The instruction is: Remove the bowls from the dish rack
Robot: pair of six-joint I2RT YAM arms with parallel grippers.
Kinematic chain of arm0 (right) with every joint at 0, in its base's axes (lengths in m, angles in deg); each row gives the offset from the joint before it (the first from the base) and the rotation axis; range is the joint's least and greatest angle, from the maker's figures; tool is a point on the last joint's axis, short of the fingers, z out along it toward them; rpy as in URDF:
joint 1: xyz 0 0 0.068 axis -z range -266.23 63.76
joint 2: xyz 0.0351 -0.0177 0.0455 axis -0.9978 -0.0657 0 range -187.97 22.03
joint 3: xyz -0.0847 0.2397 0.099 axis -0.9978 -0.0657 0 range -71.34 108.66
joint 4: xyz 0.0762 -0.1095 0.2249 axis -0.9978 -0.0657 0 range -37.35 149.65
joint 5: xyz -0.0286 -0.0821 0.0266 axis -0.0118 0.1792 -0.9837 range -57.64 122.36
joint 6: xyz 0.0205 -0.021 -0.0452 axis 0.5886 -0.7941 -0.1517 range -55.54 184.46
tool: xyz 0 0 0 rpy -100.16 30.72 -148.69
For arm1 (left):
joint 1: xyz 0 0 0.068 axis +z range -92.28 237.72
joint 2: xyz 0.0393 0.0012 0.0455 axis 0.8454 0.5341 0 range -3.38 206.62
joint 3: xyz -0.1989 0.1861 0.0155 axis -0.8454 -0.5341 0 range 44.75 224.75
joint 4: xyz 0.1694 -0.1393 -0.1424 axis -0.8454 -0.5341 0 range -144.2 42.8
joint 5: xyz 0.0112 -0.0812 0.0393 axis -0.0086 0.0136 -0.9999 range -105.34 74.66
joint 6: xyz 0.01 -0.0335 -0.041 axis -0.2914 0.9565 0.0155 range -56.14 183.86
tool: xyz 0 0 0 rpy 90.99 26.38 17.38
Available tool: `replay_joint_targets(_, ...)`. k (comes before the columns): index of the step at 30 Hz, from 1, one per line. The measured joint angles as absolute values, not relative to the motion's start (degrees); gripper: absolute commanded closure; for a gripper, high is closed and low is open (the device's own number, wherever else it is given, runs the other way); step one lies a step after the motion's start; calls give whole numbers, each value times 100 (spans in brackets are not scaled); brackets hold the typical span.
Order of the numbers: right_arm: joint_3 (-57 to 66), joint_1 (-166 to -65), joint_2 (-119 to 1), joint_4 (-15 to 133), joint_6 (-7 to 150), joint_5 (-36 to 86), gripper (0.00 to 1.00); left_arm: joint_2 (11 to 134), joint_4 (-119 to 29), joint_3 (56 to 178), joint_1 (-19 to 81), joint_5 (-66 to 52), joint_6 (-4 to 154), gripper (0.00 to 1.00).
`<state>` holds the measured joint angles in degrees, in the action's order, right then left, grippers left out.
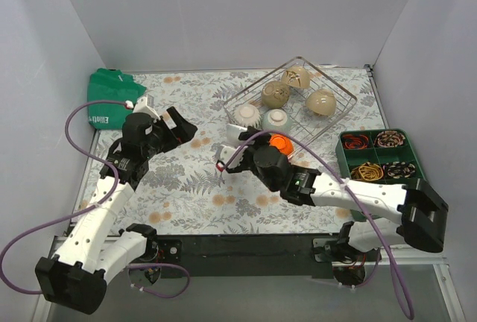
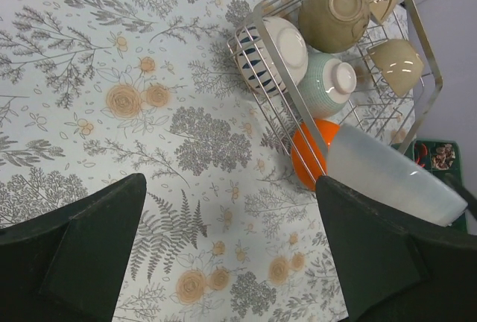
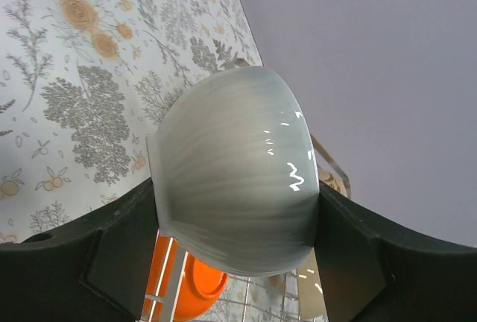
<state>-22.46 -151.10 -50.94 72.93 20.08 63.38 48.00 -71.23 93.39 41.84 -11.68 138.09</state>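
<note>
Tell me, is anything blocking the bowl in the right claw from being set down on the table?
Nothing visible does. The right gripper holds the pale bowl beside the dish rack, near the orange bowl. The flowered table left of it lies bare; the open left gripper hovers farther left, well apart.

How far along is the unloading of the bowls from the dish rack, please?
Done: no bowl is visible on the table yet. In hand: the right end effector grips a pale bowl; the left end effector hangs open, empty. Left: six bowls in the dish rack, the orange bowl at its near edge.
</note>
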Motion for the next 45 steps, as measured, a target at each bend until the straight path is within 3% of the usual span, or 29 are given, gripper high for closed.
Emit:
replay_joint_targets(10, -2641, -16122, -6134, 9009, 587, 7084, 79, 5276, -7637, 9623, 4184, -626, 14085, 2)
replay_joint_targets(21, -3070, -16548, -7334, 12060, -1491, 7735, 80, 5705, -7910, 9767, 4184, -359, 14458, 2)
replay_joint_targets(26, -3072, -16626, -7955, 12685, -2372, 7855, 81, 5762, -7899, 9787, 4184, -154, 14537, 2)
replay_joint_targets(33, -3068, -16661, -8350, 12797, -2949, 7883, 81, 5783, -7862, 9783, 4184, 28, 14620, 13)
replay_joint_targets(45, -2939, -16694, -8464, 13002, -3113, 7940, 80, 6448, -7755, 9494, 4184, 683, 14614, 45)
